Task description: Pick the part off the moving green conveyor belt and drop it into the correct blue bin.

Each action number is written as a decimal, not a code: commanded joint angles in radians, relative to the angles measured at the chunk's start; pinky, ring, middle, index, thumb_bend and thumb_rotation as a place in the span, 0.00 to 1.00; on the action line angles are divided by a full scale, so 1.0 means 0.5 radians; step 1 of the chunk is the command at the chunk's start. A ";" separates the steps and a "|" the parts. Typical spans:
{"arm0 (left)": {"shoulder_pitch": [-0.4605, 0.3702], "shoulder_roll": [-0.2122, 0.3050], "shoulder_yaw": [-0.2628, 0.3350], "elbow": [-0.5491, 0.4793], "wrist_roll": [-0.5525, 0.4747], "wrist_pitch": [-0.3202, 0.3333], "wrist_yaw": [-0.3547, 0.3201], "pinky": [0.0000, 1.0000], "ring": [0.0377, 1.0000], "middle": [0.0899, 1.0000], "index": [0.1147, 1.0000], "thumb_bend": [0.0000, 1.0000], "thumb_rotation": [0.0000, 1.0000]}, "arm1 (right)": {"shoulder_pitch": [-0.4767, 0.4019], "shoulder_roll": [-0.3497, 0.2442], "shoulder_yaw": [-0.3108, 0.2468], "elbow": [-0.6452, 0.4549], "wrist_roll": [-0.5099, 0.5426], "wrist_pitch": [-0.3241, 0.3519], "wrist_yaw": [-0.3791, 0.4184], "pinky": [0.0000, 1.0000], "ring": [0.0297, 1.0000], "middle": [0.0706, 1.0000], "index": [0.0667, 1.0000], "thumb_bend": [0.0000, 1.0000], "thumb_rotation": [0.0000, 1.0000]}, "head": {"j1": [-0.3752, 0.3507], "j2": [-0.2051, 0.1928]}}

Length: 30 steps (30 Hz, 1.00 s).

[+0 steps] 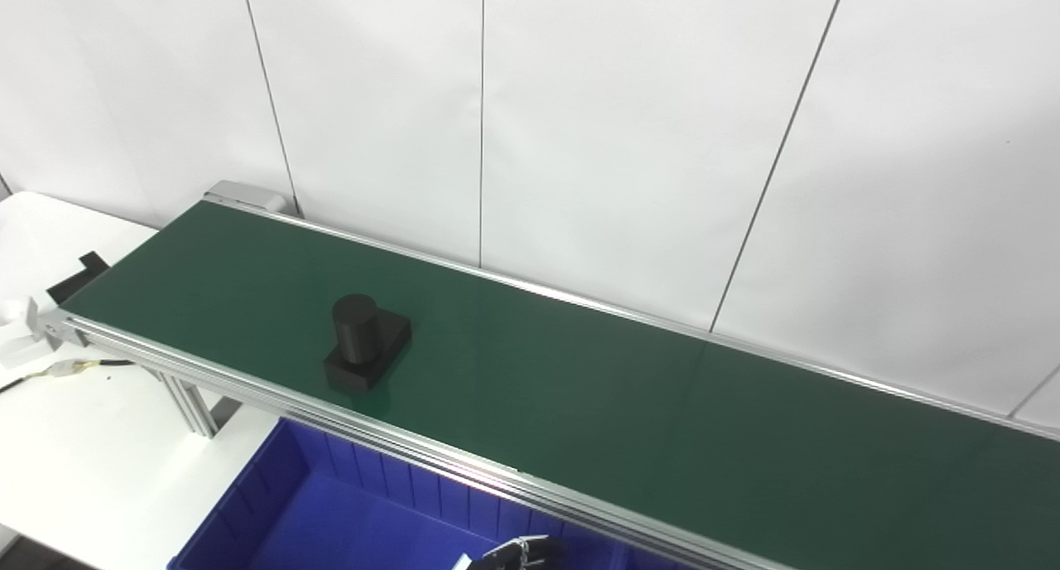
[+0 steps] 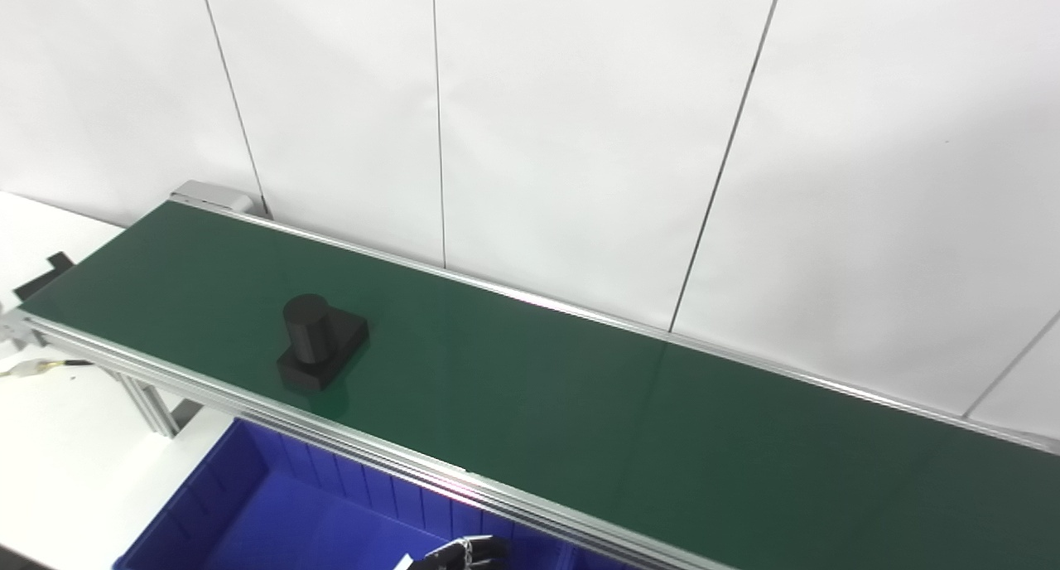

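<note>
One black part (image 1: 365, 340) rides the green belt (image 1: 580, 388), untouched, so pickup and drop remain. Only one hand's fingertips (image 1: 520, 552) peek above the blue bin (image 1: 290, 504); whose hand and its posture, I cannot tell.

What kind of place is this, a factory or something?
Probably a lab test cell set up like a small sorting line: a green conveyor belt carries one black part, a blue bin waits below its near edge, and plain white wall panels stand behind.
</note>
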 commanded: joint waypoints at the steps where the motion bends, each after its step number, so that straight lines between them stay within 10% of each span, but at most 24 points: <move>1: -0.014 -0.005 0.004 -0.053 -0.040 -0.067 -0.036 0.80 0.78 0.79 0.74 0.55 0.12 | -0.007 0.001 0.012 -0.068 -0.011 -0.100 -0.029 0.59 0.70 0.75 0.75 0.57 0.20 | -0.007 0.004; 30: -0.007 0.044 0.083 -0.142 -0.151 -0.066 -0.166 0.84 0.81 0.82 0.77 0.42 0.22 | -0.018 0.035 0.052 -0.203 -0.104 -0.100 -0.125 0.62 0.70 0.75 0.74 0.62 0.11 | -0.409 0.184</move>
